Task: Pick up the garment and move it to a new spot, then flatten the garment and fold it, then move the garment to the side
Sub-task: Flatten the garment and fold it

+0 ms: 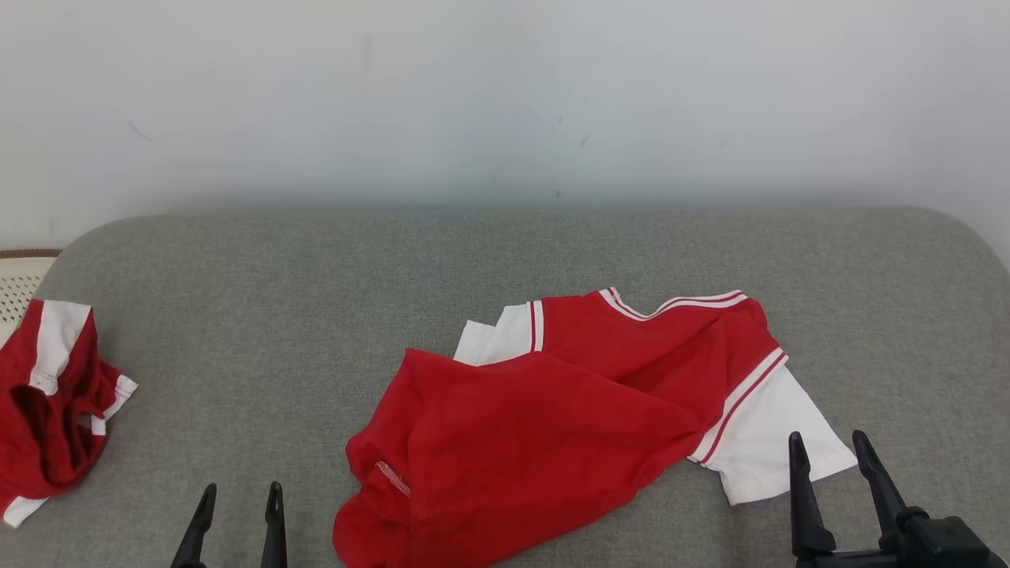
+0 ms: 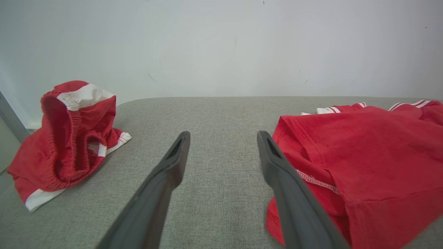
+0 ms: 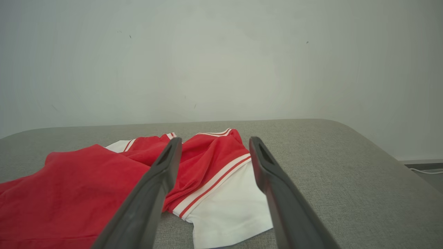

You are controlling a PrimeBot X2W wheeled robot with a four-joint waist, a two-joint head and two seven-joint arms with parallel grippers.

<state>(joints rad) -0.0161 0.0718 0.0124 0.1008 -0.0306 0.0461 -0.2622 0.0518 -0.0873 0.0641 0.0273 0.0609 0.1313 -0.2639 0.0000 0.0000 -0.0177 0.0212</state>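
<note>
1. Bright, soft, even light all round; the pale wall (image 1: 505, 95) behind the red shirt (image 1: 552, 426) threw no glare.
2. A faint grey shadow band sat at the wall's foot, beyond the shirt.
3. Shirt folds came through crisp in the head view.
4. Left wrist view: the left gripper (image 2: 223, 135), just beside the shirt, looked slightly soft close to the lens.

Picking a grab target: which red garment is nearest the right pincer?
The red shirt; its white sleeve lies beside the right pincer. The shorts sit far left.
</note>
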